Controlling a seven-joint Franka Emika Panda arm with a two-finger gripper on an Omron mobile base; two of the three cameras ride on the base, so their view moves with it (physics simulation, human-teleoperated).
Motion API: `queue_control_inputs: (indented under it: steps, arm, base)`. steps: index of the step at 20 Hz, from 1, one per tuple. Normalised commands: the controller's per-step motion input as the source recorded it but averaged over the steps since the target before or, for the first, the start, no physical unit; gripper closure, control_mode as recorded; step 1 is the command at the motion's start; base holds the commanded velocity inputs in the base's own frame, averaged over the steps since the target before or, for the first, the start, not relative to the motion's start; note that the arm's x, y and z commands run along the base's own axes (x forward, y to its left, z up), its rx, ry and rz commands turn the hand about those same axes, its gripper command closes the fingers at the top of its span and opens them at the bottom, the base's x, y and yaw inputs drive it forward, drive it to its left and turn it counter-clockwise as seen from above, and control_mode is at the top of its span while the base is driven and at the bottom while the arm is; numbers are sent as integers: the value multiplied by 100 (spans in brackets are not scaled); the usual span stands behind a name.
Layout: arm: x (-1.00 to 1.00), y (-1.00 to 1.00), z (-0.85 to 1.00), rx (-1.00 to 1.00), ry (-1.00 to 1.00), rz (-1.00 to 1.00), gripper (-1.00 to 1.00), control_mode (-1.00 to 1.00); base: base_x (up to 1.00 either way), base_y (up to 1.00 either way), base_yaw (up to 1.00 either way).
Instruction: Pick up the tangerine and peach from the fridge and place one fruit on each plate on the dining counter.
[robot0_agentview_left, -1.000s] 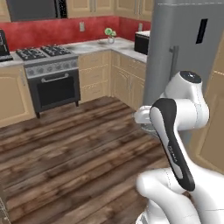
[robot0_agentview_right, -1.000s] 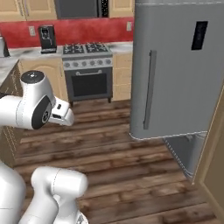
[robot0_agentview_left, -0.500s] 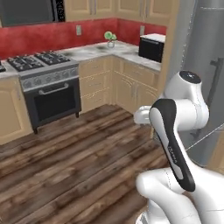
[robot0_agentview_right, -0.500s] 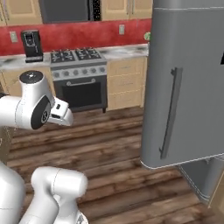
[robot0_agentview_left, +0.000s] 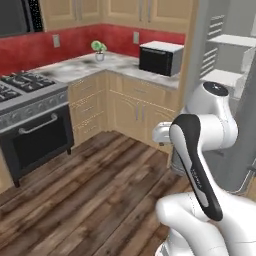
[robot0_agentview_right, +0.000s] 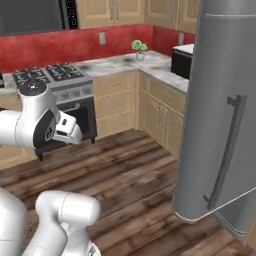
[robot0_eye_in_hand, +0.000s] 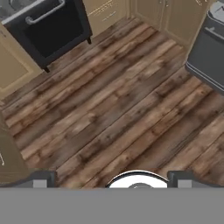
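The fridge stands at the right with its door swung open. Its white inner shelves (robot0_agentview_left: 226, 76) show in the left base view. The grey door with its long handle (robot0_agentview_right: 220, 120) rises tall in the right base view, and the fridge's lower drawer (robot0_eye_in_hand: 206, 54) shows in the hand view. My gripper (robot0_eye_in_hand: 111, 180) hangs over bare wooden floor, pointing down. It is open, with the two fingertips (robot0_eye_in_hand: 41, 179) far apart and nothing between them. The hand (robot0_agentview_right: 67, 131) is tucked close to the arm. The tangerine, the peach, the plates and the dining counter are out of view.
A black oven with a gas hob (robot0_agentview_left: 35, 132) stands at the left. A marbled worktop over tan cupboards carries a black microwave (robot0_agentview_left: 160, 57) and a small potted plant (robot0_agentview_left: 99, 48). Wooden floor (robot0_agentview_left: 100, 190) lies open between the oven and the fridge.
The whole picture has shifted: the camera swung so the oven slid left, and the fridge door and shelves came closer at the right. The arm keeps its pose.
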Motion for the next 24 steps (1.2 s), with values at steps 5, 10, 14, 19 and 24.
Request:
queue_control_inputs:
  steps: [5,10,14,19,24]
  arm:
    - [0,0,0,0,0,0,-100,100]
    - [0,0,0,0,0,0,-100,100]
    - [0,0,0,0,0,0,-100,100]
    - [0,0,0,0,0,0,-100,100]
    - [0,0,0,0,0,0,-100,100]
  base:
    - [100,94,-57]
    - [100,93,-57]
    - [100,84,-64]
    - [100,74,-65]
    - [100,20,-56]
